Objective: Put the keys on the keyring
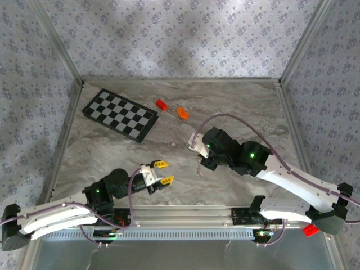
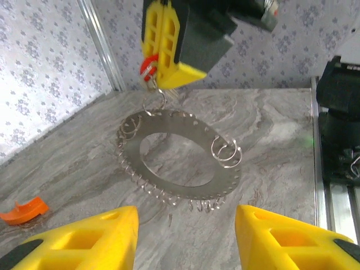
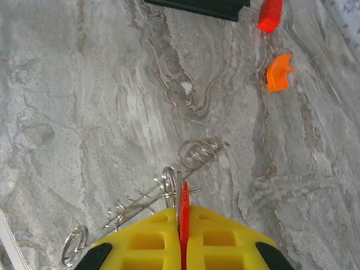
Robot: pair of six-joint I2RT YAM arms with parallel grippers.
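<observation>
Near: left gripper (image 2: 185, 222) spread, empty. Just beyond, hanging from right gripper: keyring (image 2: 174, 125), thin, stiff, light, probably swings when nudged. At far rim: right gripper (image 2: 159, 73) clamped on key (image 3: 184, 205). Tiny, slippery; best pinched by red head, shaft free.

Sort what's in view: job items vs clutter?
Job: key, pinched in right gripper; keyring; left gripper, open.
Lying about: board; red brick; orange block.
</observation>
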